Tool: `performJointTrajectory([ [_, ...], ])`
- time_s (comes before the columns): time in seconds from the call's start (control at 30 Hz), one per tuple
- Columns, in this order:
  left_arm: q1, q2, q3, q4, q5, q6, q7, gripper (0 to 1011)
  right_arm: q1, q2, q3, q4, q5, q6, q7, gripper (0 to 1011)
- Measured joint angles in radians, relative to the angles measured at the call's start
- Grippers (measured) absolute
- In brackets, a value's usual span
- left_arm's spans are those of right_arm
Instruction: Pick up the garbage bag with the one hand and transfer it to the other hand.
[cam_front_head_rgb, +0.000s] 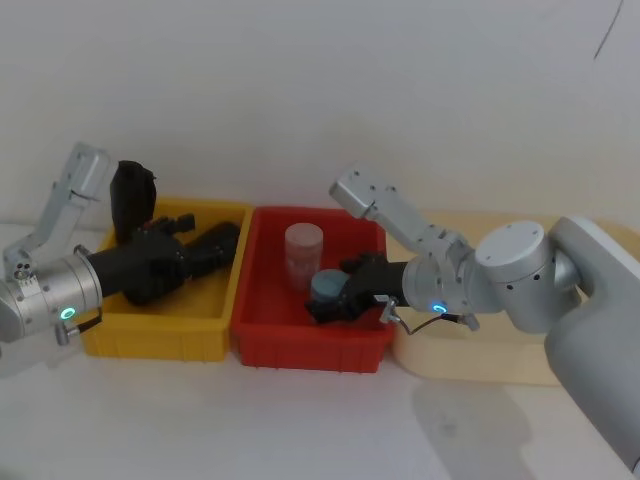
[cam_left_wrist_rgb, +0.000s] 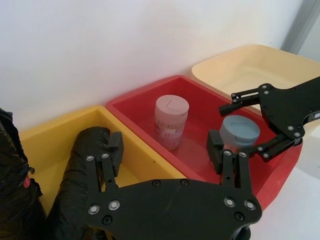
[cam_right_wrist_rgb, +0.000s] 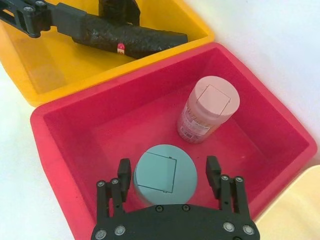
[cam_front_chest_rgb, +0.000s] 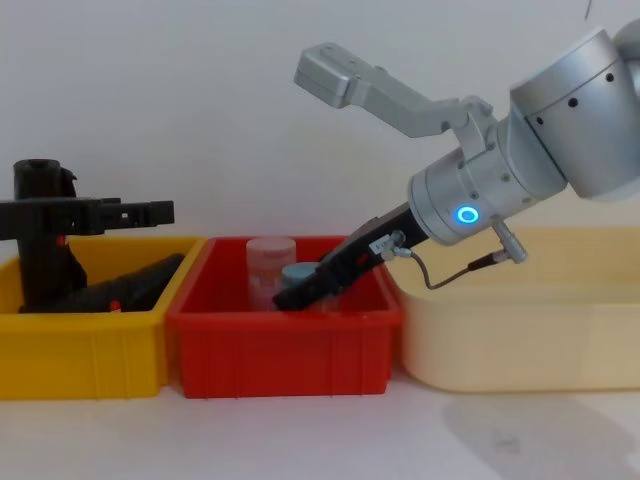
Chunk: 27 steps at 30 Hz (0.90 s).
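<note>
While the left end effector (cam_left_wrist_rgb: 165, 145) hovers spread beside the garbage bag (cam_left_wrist_rgb: 82, 145), perhaps touching it, pickup is pending: straddle, then pinch; right end effector (cam_right_wrist_rgb: 169, 167), at three o'clock, likewise spread

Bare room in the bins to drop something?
Cream bin floor: bare. Yellow bin: strip between garbage bag and its right wall; left end effector above. Red bin crowded: pink container, blue container, right end effector straddling it.

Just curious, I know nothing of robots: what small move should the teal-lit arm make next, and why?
Probably slide the left gripper sideways over the garbage bag. Its fingers are open, but the bag lies in the yellow bin beside one finger, not between them. The right gripper sits open around a canister in the red bin.
</note>
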Motion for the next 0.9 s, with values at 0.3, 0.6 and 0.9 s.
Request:
performJointTrajectory([
  [0.3, 0.000, 0.000, 0.000, 0.000, 0.000, 0.000, 0.000, 1001, 0.001, -0.001, 0.001, 0.002, -0.001, -0.001, -0.001, 717],
  [0.6, 0.000, 0.000, 0.000, 0.000, 0.000, 0.000, 0.000, 1001, 0.001, -0.002, 0.002, 0.004, -0.001, -0.001, -0.002, 709],
  [0.9, 0.000, 0.000, 0.000, 0.000, 0.000, 0.000, 0.000, 1001, 0.001, -0.002, 0.002, 0.005, -0.001, -0.001, -0.002, 709],
])
